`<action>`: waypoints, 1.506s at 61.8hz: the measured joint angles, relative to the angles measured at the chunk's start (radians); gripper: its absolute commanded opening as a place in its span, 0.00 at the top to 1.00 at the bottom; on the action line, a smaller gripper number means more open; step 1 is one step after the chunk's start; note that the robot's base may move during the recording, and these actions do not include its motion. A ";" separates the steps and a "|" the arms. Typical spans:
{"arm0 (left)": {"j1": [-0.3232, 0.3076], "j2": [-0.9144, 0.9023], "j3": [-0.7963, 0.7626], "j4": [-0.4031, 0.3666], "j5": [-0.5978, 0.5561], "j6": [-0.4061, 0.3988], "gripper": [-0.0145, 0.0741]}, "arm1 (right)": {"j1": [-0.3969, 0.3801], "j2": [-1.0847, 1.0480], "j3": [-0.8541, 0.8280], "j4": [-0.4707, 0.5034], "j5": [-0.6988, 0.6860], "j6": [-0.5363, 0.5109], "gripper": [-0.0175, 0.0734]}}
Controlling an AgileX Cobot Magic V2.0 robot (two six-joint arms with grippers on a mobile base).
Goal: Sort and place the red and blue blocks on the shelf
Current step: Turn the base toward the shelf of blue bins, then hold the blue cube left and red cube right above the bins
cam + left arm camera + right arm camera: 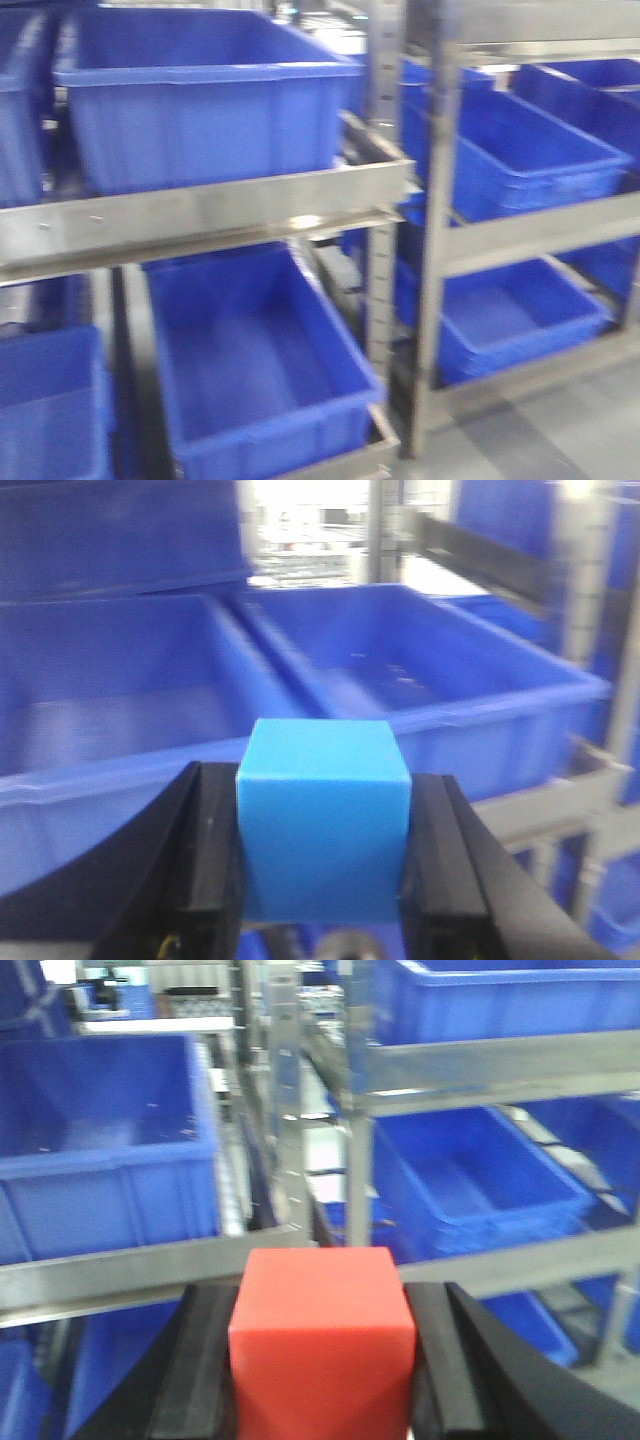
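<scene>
1. We hold the blue block [325, 840] in our left claw [322, 800]. The claw is squeezed tight on it, with a black finger [205, 860] on each side.
2. The blue block is up in the air, in front of the bins and not inside one.
3. Just past the blue block is a big blue bin [420, 680], and we can look down into its open top. A second bin [100, 720] sits right beside it on the left.
4. We hold the red block [322, 1345] in our right claw [322, 1295]. This claw is squeezed tight too, pressing on the block's left and right sides.
5. The red block is up in the air in front of the shelf [355, 1160]. A shiny steel rail [110, 1275] runs across just behind it.
6. Above that rail sits a bin on the left [100, 1140]. Past the post is a bin on the right [470, 1180].
7. In the front view, a long front rail [200, 210] crosses the shelf. A top bin [200, 100] sits above it and a lower bin [250, 360] sits under it.
8. We see more bins [520, 150] on the rack to the right.
9. Everything looks a bit blurry.
</scene>
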 measured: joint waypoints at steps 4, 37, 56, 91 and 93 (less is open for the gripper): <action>0.000 0.000 0.000 0.000 0.000 0.000 0.70 | 0.000 0.000 0.000 0.000 0.000 0.000 0.75; 0.000 0.000 0.000 0.000 0.000 0.000 0.70 | 0.000 0.000 0.000 0.000 0.000 0.000 0.75; 0.000 0.000 0.000 0.000 0.000 0.000 0.70 | 0.000 0.000 0.000 0.000 0.000 0.000 0.75; 0.000 0.000 0.000 0.000 0.000 0.000 0.70 | 0.000 0.000 0.000 0.000 0.000 0.000 0.75; 0.000 0.000 0.000 0.000 0.000 0.000 0.70 | 0.000 0.000 0.000 0.000 0.000 0.000 0.75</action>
